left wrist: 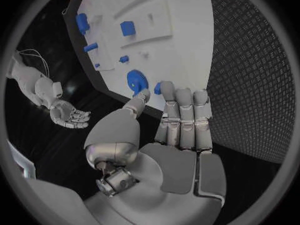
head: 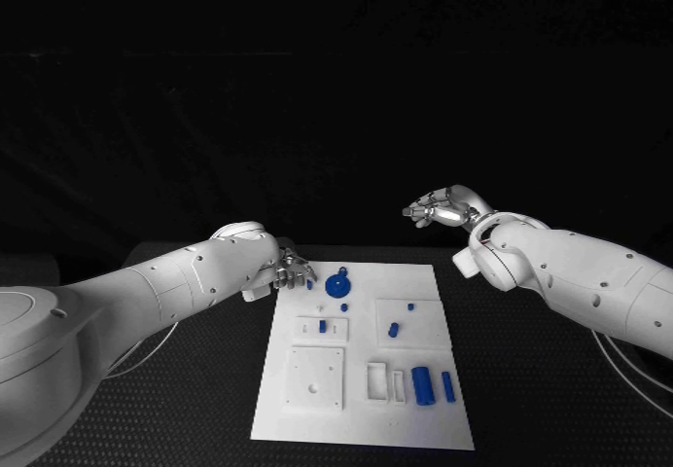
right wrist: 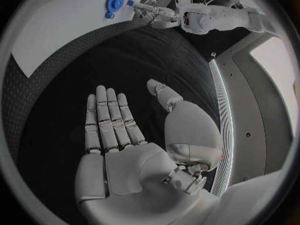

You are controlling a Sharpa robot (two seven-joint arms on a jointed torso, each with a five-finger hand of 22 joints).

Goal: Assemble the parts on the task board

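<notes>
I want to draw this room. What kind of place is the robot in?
Probably a robot test lab, not a home. A white task board with small blue parts, like a blue gear, lies on a black table, and two white robot arms reach in. The left hand is at the board's edge; the right hand hangs open above the table.

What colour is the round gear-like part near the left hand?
Blue; the gear shows best in the left wrist view.

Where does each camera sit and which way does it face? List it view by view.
Head view: on the robot's head, looking down at the task board; both arms show.
Left wrist view: behind the left hand, facing the board.
Right wrist view: behind the right hand, raised off the board.
All three share the blue gear.
</notes>
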